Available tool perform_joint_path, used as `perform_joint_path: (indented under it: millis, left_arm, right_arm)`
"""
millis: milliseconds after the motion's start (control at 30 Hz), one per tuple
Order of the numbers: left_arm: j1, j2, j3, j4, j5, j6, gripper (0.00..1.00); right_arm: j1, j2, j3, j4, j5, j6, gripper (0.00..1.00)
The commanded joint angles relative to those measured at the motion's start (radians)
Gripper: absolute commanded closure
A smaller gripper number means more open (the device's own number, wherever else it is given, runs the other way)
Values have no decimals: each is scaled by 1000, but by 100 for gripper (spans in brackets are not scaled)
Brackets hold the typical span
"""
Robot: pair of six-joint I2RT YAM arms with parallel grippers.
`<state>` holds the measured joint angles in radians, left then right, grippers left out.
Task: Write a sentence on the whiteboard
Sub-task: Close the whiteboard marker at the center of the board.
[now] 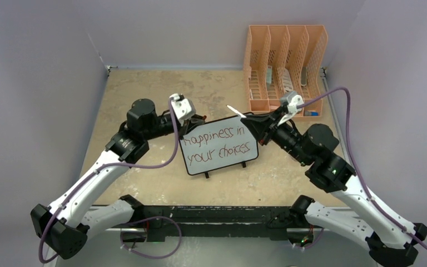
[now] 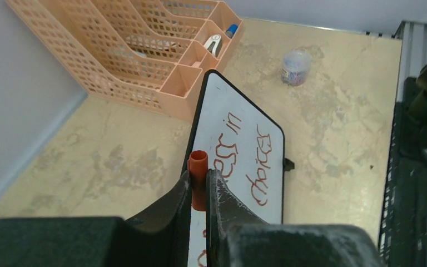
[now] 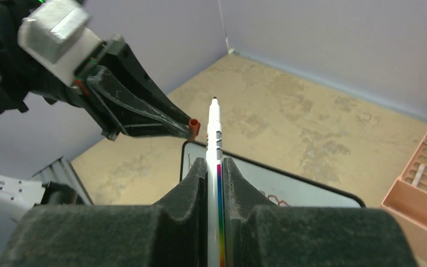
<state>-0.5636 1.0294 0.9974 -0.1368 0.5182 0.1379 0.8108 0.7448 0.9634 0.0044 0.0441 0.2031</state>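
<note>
The whiteboard (image 1: 218,146) is standing on its small black feet near the middle of the desk (image 1: 144,92), leaning back a little and turned slightly askew, between the two arms. The sentence (image 1: 217,142) is showing on it in dark red-brown marker, in two lines reading "happiness in your choices". The left fingers (image 2: 172,206) are pinching narrowly on a short orange-red cap (image 2: 198,175), which is sticking out from between their tips. In the top view they are hovering by the board's upper left corner. The right fingers (image 3: 192,192) are gripping a slim white marker (image 3: 214,139) with a rainbow stripe along its barrel. Its dark tip is bare and pointing away from the wrist toward the left arm. This marker is hanging over the board's upper right corner, and in the right wrist view its tip is sitting near the cap with a small gap between them. Whether the two are level in depth I cannot tell. A peach mesh organiser (image 1: 285,69) is standing at the far right of the desk, behind the right arm, with a few small items lying in its compartments. A small clear jar (image 2: 296,67) is sitting on the desk beyond the board in the left wrist view. Purple cables (image 1: 175,150) are looping off both wrists.
</note>
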Motion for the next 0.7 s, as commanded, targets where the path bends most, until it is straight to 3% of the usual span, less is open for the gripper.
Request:
perform_joint_path:
  millis: [0,233,533,667]
  left_arm:
    - [2,-97,-35,0,107,325,100]
    - [-7,-149,-38,-74,151,576,100]
    - [-152,-137,10,-238,-139,802,100]
    - [-189,-126,30,-275,-191,831,100]
  right_arm:
    - [2,58,104,-183,-106,25,100]
    - [2,174,206,-271,-272,37,100]
    - [2,221,250,-293,-348,25,100]
    - [2,232,234,-279,-366,32,100]
